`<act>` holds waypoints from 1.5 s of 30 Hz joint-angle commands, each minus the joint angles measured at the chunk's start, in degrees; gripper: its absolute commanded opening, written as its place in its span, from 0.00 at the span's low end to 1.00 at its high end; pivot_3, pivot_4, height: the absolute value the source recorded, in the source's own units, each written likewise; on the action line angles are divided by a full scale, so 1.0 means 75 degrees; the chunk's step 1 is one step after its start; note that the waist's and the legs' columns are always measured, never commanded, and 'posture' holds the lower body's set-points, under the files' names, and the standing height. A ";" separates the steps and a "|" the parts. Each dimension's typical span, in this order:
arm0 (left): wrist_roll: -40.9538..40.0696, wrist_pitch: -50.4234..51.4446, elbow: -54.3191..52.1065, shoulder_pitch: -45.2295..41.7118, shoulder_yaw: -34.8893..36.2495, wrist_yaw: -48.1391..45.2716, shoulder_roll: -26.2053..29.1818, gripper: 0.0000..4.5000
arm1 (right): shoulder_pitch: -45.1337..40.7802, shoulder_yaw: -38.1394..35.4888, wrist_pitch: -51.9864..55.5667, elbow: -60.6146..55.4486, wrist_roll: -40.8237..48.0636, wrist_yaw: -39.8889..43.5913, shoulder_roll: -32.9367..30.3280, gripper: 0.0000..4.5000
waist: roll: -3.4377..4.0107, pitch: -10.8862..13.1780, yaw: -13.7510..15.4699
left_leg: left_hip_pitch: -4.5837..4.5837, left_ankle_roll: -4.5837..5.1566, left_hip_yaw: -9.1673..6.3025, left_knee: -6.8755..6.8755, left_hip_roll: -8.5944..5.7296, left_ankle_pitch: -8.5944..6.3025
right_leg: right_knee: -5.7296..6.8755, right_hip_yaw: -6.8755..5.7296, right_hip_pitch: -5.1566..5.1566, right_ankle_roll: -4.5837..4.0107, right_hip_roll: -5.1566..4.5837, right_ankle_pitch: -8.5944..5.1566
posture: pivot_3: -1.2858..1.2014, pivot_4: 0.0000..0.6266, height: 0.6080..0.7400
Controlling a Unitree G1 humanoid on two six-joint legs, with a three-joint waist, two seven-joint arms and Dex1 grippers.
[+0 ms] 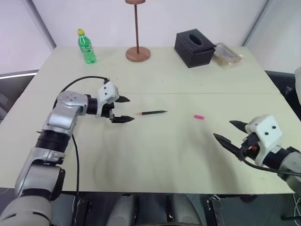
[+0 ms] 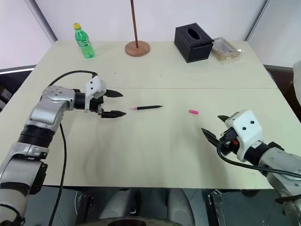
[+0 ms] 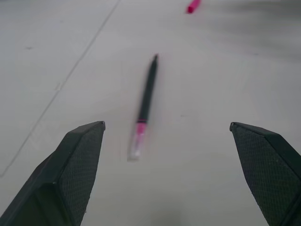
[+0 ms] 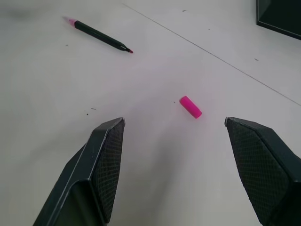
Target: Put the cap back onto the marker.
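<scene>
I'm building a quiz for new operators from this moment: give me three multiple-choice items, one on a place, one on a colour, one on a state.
1. Where does the cap lie?
A. on the marker's tip
B. loose on the table, between the marker and the right gripper
C. inside the black box

2. What colour is the bottle's lid?
A. yellow
B. red
C. blue

3. How does the left gripper stand?
A. shut on the marker
B. shut on nothing
C. open, short of the marker

Answers:
1 B: the cap lies apart from the marker, nearer the right gripper.
2 A: a yellow lid tops the green bottle.
3 C: its jaws are spread with the marker lying ahead, untouched.
</scene>
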 commanded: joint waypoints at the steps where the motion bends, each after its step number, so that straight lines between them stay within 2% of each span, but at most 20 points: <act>1: 0.0256 -0.0458 0.0886 -0.0614 0.0023 0.0062 -0.0268 0.99 | -0.0221 0.0079 -0.0114 -0.0044 -0.0124 -0.0169 0.0091 0.77 | -0.0004 0.0002 0.0001 | 0.0000 0.0000 0.0000 0.0000 0.0000 0.0000 | 0.0001 -0.0001 -0.0001 0.0000 0.0001 0.0000 | 0.52 0.24 1.00; 11: 0.1262 -0.2155 0.4172 -0.2121 -0.0194 0.0059 -0.1152 0.99 | -0.0130 0.0427 -0.0281 -0.0246 -0.0509 -0.0626 0.0629 0.77 | -0.0018 0.0011 -0.0001 | -0.0018 0.0024 0.0001 0.0047 -0.0001 -0.0014 | 0.0008 -0.0005 -0.0002 0.0006 0.0003 0.0003 | 0.52 0.24 1.00; 17: 0.1717 -0.2839 0.5321 -0.2592 -0.0232 0.0202 -0.1407 0.99 | 0.0114 0.0592 -0.0335 -0.0529 -0.0722 -0.0925 0.0993 0.77 | -0.0022 0.0013 -0.0001 | -0.0022 0.0027 0.0001 0.0059 -0.0003 -0.0015 | 0.0011 -0.0003 -0.0001 0.0015 0.0003 0.0008 | 0.52 0.24 1.00; 34: 0.2450 -0.3414 0.5988 -0.2716 -0.0301 0.0618 -0.1991 0.99 | 0.0378 0.0542 -0.0305 -0.0861 -0.0971 -0.1176 0.1365 0.77 | -0.0025 0.0015 -0.0014 | -0.0023 0.0029 0.0002 0.0064 -0.0004 -0.0017 | 0.0016 -0.0003 -0.0001 0.0017 0.0006 0.0009 | 0.52 0.24 1.00; 45: 0.2799 -0.3273 0.6082 -0.2603 -0.0317 0.1043 -0.2248 0.99 | 0.0299 0.0547 -0.0253 -0.0829 -0.1003 -0.1148 0.1322 0.77 | -0.0025 0.0015 0.0005 | -0.0021 0.0029 0.0002 0.0071 -0.0004 -0.0017 | 0.0026 -0.0002 0.0002 0.0017 0.0006 0.0009 | 0.52 0.24 1.00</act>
